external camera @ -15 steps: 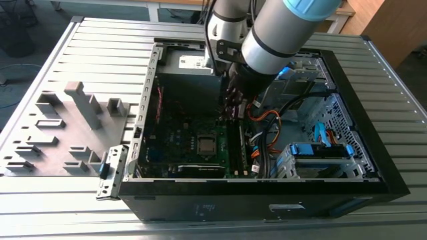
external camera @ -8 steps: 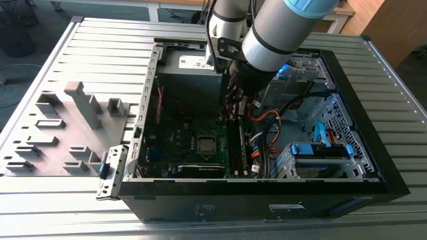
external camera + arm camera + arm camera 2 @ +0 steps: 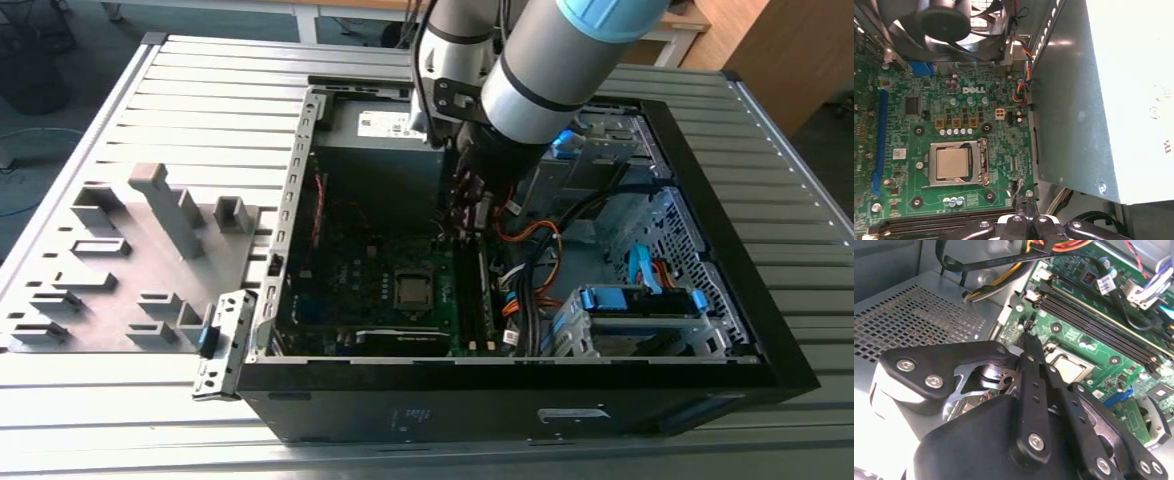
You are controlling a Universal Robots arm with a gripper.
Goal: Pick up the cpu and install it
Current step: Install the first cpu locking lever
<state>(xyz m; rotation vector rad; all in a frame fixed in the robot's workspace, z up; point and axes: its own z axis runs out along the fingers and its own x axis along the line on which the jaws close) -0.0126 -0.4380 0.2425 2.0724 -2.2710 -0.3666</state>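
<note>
The cpu (image 3: 953,164) is a silvery square chip lying flat in its socket on the green motherboard (image 3: 909,125), with the metal socket frame around it. It also appears in the second wrist view as the cpu (image 3: 1066,365), just beyond the black fingers. My gripper (image 3: 1026,340) hangs low over the board with its fingertips together and nothing between them. Its tips are a short way from the socket, towards the memory slots and the power-supply box. In the first wrist view the gripper (image 3: 1021,200) sits at the board's edge. The arm (image 3: 534,90) reaches down into the open computer case (image 3: 747,330).
A grey power-supply box (image 3: 1104,100) stands close beside the gripper. A black fan (image 3: 949,25) sits past the socket. Memory slots (image 3: 1094,320), orange and black cables (image 3: 534,250) and a blue drive cage (image 3: 641,300) crowd the case. A grey tray (image 3: 134,260) lies outside on the exterior view's left.
</note>
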